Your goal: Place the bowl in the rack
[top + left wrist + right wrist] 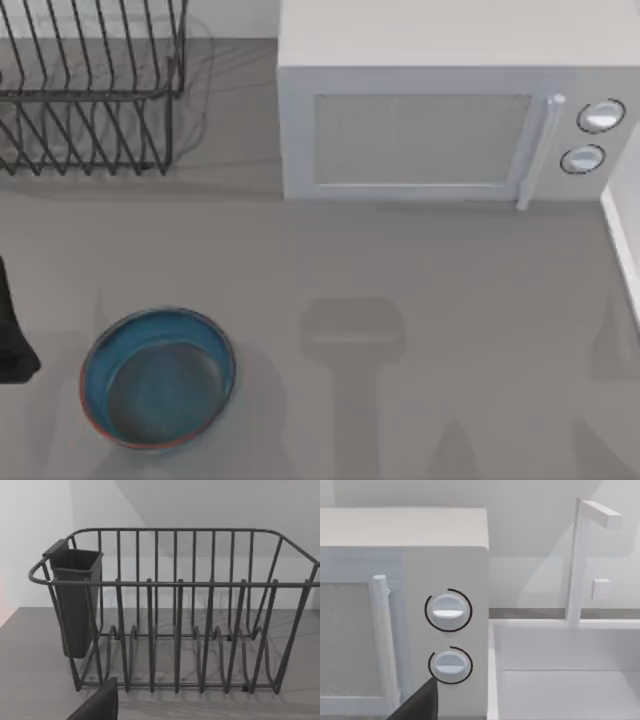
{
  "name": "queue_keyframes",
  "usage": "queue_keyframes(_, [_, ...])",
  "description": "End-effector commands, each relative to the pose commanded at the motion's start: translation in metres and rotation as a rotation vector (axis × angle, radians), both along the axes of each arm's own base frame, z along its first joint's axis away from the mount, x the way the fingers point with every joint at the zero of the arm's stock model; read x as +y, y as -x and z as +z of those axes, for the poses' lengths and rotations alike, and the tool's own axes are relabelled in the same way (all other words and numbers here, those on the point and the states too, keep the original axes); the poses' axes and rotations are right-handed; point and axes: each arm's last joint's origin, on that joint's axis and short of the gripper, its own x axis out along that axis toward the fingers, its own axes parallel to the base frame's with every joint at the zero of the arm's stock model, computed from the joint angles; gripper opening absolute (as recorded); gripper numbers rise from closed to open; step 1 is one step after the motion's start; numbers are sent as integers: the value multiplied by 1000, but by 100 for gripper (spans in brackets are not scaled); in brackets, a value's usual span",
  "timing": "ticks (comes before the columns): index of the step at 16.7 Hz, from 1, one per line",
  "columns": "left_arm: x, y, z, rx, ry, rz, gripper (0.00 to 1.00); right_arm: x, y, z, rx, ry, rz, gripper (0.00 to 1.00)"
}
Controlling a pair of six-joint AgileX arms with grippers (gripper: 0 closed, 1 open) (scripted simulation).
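**Bowl on table, rack empty, both arms back**

Top view: bowl (158, 376) sits upright on the grey table (420, 300), front-left area, nothing touching it. Blue glaze, reddish-brown rim, greyish bottom. Rack (90, 90) is at the back-left corner, well apart from the bowl, no dish in it. White microwave (450, 100) stands at the back, just right of the rack, door shut, two knobs at its right end. A dark piece of the left arm (12, 330) pokes in at the left edge, just left of the bowl and not touching it. Can't tell the left gripper's finger state from here.

Left wrist view: looks straight at the rack (175, 630): black wire frame, upright bars, dark cutlery cup (75, 600) hung on one end. One dark fingertip (100, 705) at the frame edge; spread or closed, can't tell.

Right wrist view: faces the microwave's (405, 555) knob end, with a white sink basin (560, 680) and faucet (585, 555) beside it. One dark fingertip (420, 702) again; can't tell its state either.
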Motion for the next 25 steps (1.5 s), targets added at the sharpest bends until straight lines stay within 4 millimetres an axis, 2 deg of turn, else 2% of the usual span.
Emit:
queue_keyframes(3, [-1,0,2,10,6,-7,100,0,0,0,0,0,0,100])
queue_keyframes(6, [-6,-1,18,96,52,-55,100,0,0,0,0,0,0,100])
queue_keyframes(9, [-16,-8,46,271,119,-122,100,0,0,0,0,0,0,100])
queue_keyframes(12, [-33,-30,71,542,170,-175,100,0,0,0,0,0,0,100])
queue_keyframes(15, [-61,-63,83,863,176,-189,100,0,0,0,0,0,0,100])
queue_keyframes(19, [-111,-102,84,1228,123,-146,100,0,0,0,0,0,0,100])
queue_keyframes(25, [-179,-133,71,1525,12,-41,100,0,0,0,0,0,0,100])
